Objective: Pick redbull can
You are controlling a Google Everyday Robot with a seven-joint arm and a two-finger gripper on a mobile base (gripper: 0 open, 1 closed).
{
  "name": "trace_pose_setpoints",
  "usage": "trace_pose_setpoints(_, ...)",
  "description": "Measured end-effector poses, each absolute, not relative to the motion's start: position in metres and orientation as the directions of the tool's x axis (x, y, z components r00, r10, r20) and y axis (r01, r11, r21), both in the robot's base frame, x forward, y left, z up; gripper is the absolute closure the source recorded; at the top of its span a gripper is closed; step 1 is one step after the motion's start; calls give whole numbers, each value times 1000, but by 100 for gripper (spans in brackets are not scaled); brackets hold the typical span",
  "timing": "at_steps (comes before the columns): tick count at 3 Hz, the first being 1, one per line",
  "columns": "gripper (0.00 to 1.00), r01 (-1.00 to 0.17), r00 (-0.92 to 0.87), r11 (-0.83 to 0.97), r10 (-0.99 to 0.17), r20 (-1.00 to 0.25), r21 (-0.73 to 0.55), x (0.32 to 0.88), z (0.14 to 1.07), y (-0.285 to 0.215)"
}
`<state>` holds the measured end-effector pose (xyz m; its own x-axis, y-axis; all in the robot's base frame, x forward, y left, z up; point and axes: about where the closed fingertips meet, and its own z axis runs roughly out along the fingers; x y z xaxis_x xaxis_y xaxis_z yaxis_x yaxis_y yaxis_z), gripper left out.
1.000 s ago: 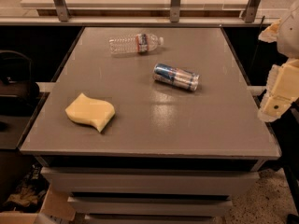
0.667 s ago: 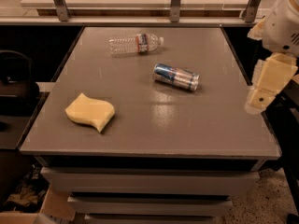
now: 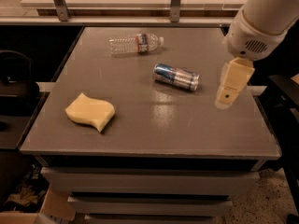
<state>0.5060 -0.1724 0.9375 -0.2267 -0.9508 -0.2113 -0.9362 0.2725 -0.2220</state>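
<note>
The redbull can (image 3: 176, 77), blue and silver, lies on its side on the grey table (image 3: 154, 125), a little right of the middle. My gripper (image 3: 226, 98) hangs from the white arm (image 3: 261, 17) at the upper right, above the table's right part. It is to the right of the can, apart from it, with nothing in it.
A clear plastic water bottle (image 3: 135, 43) with a red-blue label lies on its side at the back of the table. A yellow sponge (image 3: 90, 111) lies at the front left. A metal rail (image 3: 175, 3) and a pale counter run behind the table.
The arm has swung in from the right edge, leftward over the table, and the gripper is now closer to the can. The can, bottle and sponge have not moved.
</note>
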Motion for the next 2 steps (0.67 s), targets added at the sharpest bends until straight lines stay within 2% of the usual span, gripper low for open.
trace_pose_setpoints(2, 0, -932, -222, 277, -946, -238, -233, 551, 900, -146)
